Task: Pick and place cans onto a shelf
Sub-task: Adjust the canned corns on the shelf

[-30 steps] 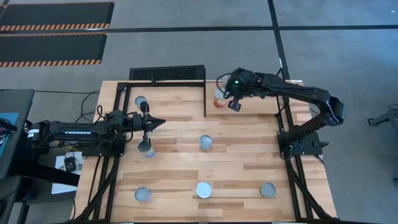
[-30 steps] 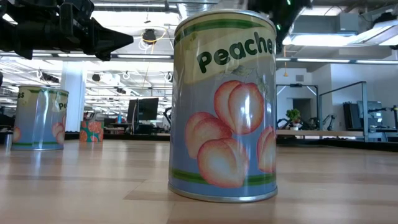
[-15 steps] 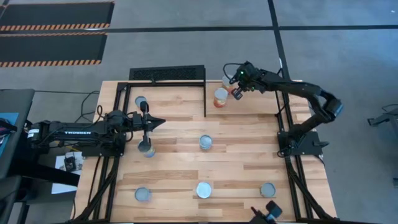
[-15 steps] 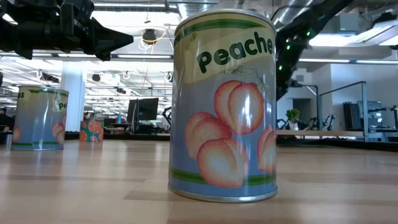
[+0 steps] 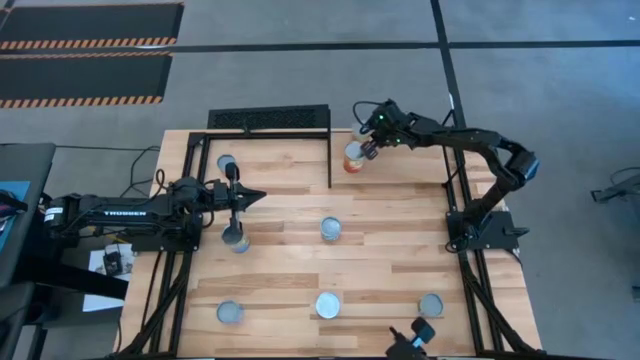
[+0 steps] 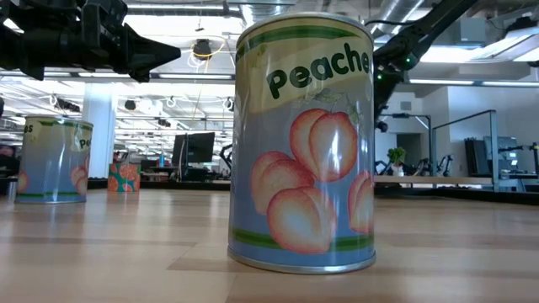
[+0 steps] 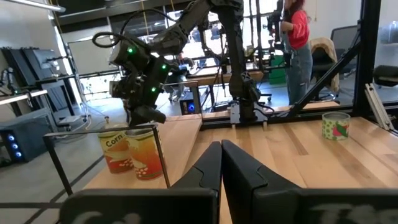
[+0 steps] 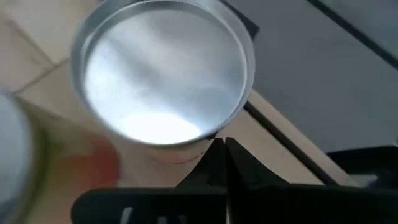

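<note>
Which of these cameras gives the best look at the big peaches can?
The low view: the peaches can stands right before that camera, label and fruit pictures readable. The high view shows only its silver lid near the table's front edge. I cannot pick it out in either wrist view.

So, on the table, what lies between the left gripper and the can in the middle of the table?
In the high view, only bare wood lies between the left gripper and the middle can. Another can stands beside the gripper, off that line.
</note>
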`<state>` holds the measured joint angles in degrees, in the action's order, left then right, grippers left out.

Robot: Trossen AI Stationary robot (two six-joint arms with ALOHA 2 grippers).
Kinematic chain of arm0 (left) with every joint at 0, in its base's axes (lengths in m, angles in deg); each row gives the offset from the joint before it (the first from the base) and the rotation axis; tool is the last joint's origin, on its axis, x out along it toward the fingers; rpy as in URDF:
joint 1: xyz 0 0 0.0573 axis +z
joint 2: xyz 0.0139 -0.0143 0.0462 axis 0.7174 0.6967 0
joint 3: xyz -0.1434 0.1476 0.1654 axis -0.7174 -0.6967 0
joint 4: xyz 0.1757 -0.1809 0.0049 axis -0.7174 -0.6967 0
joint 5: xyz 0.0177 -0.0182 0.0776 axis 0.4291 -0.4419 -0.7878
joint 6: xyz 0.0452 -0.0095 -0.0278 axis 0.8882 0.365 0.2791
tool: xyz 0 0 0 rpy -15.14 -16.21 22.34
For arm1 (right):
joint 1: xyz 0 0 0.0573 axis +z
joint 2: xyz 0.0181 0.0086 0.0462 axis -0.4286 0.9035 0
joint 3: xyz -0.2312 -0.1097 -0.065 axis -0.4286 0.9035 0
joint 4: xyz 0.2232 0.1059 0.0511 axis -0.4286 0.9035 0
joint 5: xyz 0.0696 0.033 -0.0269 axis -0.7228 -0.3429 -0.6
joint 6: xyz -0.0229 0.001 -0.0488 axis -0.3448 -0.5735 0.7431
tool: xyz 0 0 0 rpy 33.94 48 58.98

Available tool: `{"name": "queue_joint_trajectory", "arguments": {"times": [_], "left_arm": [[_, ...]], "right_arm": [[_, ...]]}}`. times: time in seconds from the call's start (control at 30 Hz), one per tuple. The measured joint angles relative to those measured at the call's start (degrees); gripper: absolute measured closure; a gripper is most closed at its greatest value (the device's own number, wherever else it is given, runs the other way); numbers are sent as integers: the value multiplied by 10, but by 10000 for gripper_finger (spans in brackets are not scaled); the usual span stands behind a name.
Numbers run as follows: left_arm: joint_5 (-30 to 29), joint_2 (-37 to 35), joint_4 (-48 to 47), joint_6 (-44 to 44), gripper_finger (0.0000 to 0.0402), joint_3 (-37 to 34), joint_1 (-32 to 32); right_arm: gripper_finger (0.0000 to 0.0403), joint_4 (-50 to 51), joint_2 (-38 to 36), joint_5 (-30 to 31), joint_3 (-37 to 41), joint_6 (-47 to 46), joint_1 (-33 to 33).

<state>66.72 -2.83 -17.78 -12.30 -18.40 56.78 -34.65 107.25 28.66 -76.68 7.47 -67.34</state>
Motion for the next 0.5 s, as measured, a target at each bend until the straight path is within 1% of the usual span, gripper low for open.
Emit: {"name": "queue_joint_trajectory", "arguments": {"times": [0.17,0.33,0.5], "left_arm": [[0,0,0,0,400,0,0],[0,0,0,0,400,0,0],[0,0,0,0,400,0,0]], "right_arm": [[398,-6,0,-37,0,3,0],[398,-23,0,-43,0,8,7],[398,-36,0,-64,0,20,12]]}}
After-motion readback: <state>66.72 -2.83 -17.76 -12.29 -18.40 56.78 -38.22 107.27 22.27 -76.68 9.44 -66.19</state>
